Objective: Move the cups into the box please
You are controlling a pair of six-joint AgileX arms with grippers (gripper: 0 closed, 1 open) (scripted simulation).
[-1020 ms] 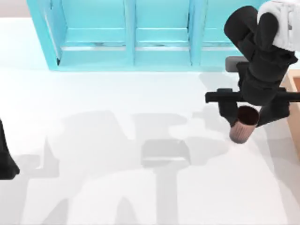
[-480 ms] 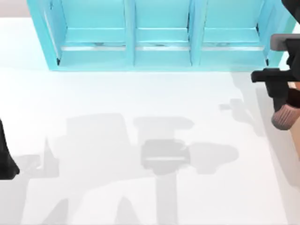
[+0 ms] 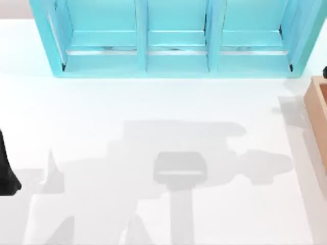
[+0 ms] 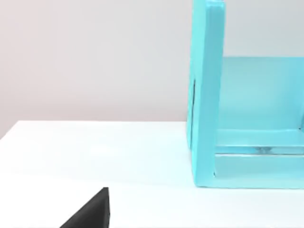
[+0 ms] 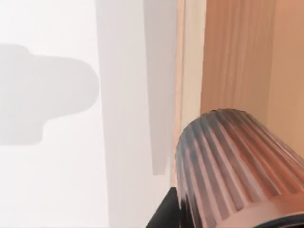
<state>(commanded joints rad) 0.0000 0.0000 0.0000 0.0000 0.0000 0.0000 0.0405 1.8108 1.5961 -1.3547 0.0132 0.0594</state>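
Note:
The reddish-brown ribbed cup (image 5: 237, 161) hangs close in the right wrist view, held in my right gripper (image 5: 228, 221), which is shut on it. A dark finger (image 5: 164, 216) shows beside the cup. Under the cup lies the tan wooden box, its thick wall (image 5: 237, 61) running past the white table. In the top view the box's wall (image 3: 317, 115) juts in at the right edge. My left arm (image 3: 6, 173) stays parked at the far left, and a dark part of its gripper (image 4: 90, 211) shows in the left wrist view.
The big turquoise shelf unit (image 3: 173, 41) spans the back of the table, and its side panel (image 4: 206, 95) stands in the left wrist view. The white tabletop (image 3: 102, 112) carries only arm shadows in the middle.
My right arm has carried the reddish-brown cup to the right, out past the top view's right edge and over the box. The left arm has not moved.

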